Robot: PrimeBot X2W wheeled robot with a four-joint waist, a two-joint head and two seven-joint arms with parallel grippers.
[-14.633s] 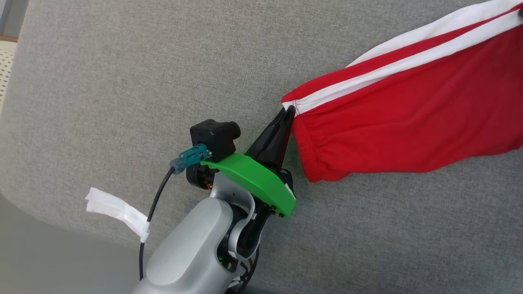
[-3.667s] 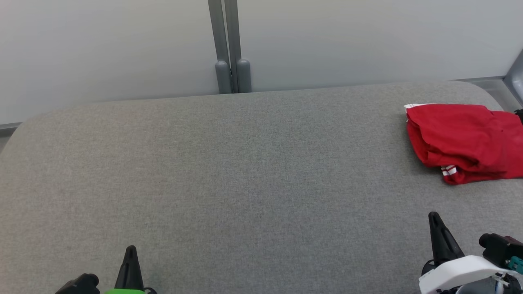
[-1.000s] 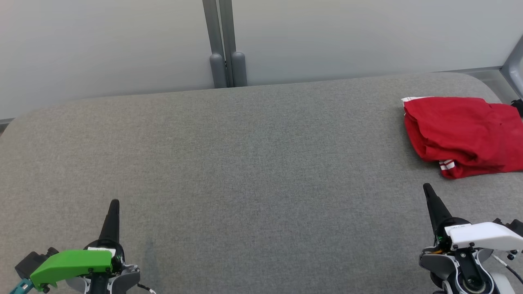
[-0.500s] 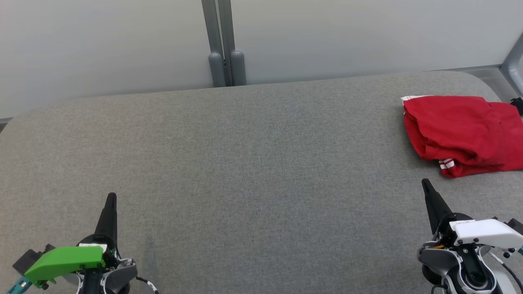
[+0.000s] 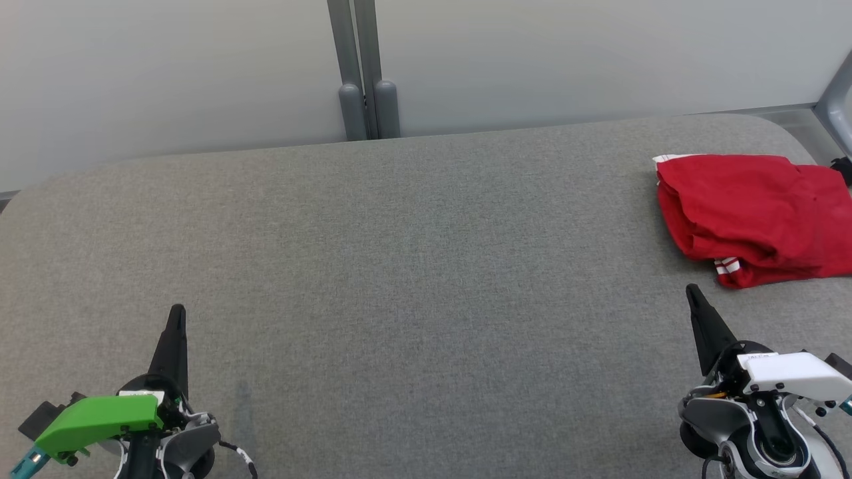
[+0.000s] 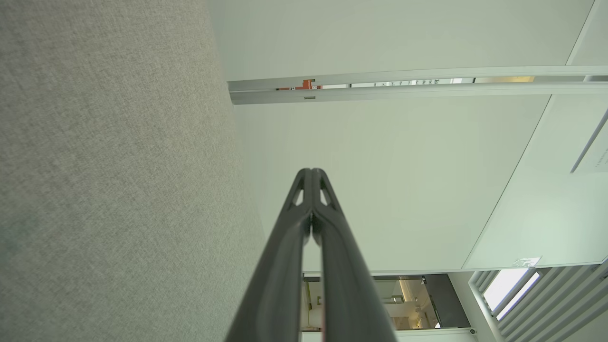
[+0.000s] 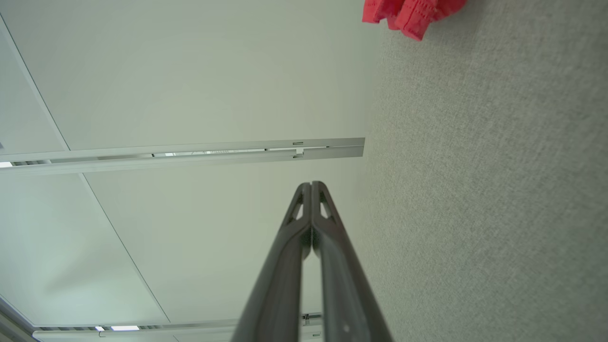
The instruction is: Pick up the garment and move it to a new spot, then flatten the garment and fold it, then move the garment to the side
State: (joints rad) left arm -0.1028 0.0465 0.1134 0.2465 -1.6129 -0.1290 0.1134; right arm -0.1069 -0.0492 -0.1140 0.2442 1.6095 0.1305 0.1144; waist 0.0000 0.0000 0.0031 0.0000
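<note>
Folded garment (image 5: 752, 209) sits aside at upper right, so left gripper (image 5: 177, 311) and right gripper (image 5: 692, 290) rest low, clenched empty

The place reads as an office or lab-style test room, not a home. A broad counter (image 5: 426, 266) covered in plain grey woven fabric, with rounded corners, spreads across the foreground. Behind it, at 12 o'clock in the head view, pale frosted partition panels (image 5: 166, 80) meet at a grey metal post (image 5: 363, 66). The left wrist view shows such panels joined by an aluminium rail (image 6: 403, 85), grey slats (image 6: 565, 308) at 5 o'clock, and an opening (image 6: 413, 304) at 6 o'clock into another lit room. The right wrist view shows a similar rail (image 7: 190, 154) between panels.
</note>
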